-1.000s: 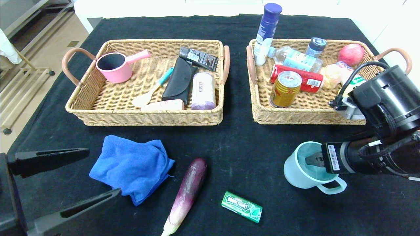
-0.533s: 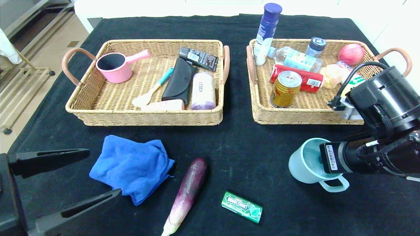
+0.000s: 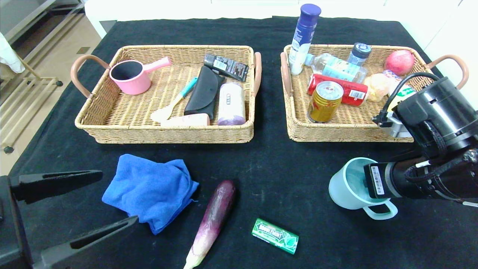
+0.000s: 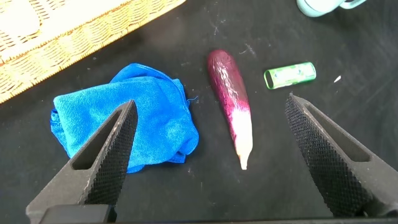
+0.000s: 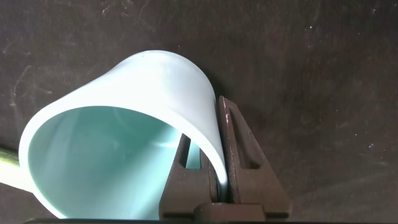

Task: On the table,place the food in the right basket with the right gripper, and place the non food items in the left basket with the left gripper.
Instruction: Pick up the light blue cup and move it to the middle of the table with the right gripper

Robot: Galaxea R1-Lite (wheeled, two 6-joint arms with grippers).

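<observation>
My right gripper (image 3: 364, 184) is shut on the wall of a pale teal mug (image 3: 345, 190), one finger inside and one outside; the mug is tipped, mouth toward me, in front of the right basket (image 3: 336, 136). The right wrist view shows the gripper (image 5: 208, 124) pinching the mug's wall (image 5: 124, 106). My left gripper (image 3: 118, 197) is open and empty at the near left, by a blue cloth (image 3: 149, 190). A purple eggplant (image 3: 214, 216) and a green gum box (image 3: 275, 235) lie on the black table. The left wrist view shows the open gripper (image 4: 211, 102) above cloth (image 4: 155, 112), eggplant (image 4: 229, 93) and gum box (image 4: 290, 74).
The left basket (image 3: 164, 130) holds a pink pot, spatula, black case and tubes. The right basket holds a gold can, red can, bottles, an apple and snacks. A tall blue-capped bottle (image 3: 304, 37) stands at its far left corner.
My right gripper has moved the mug a little to the right and tilted it more. The left arm and the other things have not moved.
</observation>
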